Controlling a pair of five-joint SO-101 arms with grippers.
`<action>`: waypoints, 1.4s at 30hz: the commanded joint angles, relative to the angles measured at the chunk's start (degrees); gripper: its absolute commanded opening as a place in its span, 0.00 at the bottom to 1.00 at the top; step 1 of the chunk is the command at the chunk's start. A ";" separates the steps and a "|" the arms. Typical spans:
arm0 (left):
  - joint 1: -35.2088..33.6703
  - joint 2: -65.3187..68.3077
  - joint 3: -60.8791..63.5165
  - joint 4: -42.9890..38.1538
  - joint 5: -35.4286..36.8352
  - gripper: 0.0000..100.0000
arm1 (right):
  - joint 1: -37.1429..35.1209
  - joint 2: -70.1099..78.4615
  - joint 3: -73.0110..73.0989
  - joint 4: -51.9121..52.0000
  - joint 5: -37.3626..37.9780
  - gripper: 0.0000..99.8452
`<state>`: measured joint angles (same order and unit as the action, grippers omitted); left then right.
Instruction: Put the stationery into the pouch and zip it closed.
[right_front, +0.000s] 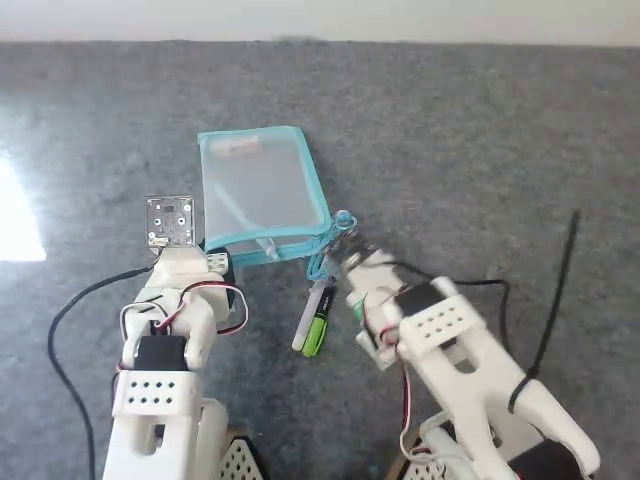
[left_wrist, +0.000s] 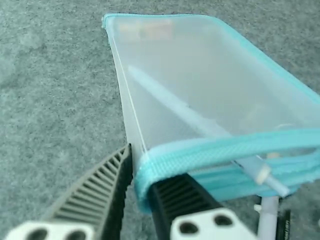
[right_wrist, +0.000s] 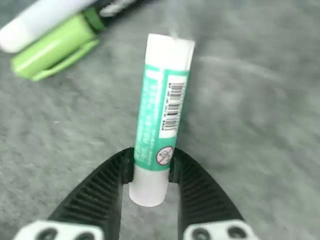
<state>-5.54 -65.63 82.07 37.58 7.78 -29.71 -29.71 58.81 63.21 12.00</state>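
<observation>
left arm: stretched fwd from the near edge, wrist low at the pouch's near-left corner.
left gripper (left_wrist: 142, 192): jaws pinched together on that corner of the pouch (right_front: 260, 185) — teal zip edge (left_wrist: 225, 150) caught btw the ribbed pads.
right arm: angled in twd the pouch's near-right corner, forearm sloping down to the table (right_front: 480, 150).
right gripper (right_wrist: 151, 162): clamped on the lower end of the glue stick (right_wrist: 165, 100) — stick points straight out past the tips.
pouch: flat on the grey table, clear w/ teal trim, zip side facing the arms.
white pen (left_wrist: 170, 102): inside the pouch, lying diagonal, tip poking out past the zip edge.
green highlighter (right_wrist: 52, 50) + white-capped marker (right_wrist: 42, 22): on the table side by side, btw the two arms, near the pouch's zip side.
</observation>
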 joint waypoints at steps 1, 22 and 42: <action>0.00 -0.53 -0.66 -0.62 -0.70 0.01 | 5.49 -3.30 -9.58 6.20 1.05 0.01; 0.00 -0.44 -0.66 -0.70 -0.70 0.01 | -11.56 8.22 -42.90 22.02 0.53 0.01; 0.00 -0.70 -0.66 -0.70 -0.70 0.01 | -12.79 33.36 -68.13 26.07 0.44 0.01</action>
<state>-5.54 -65.63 82.07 37.58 7.78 -42.46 2.73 -2.64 88.88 12.35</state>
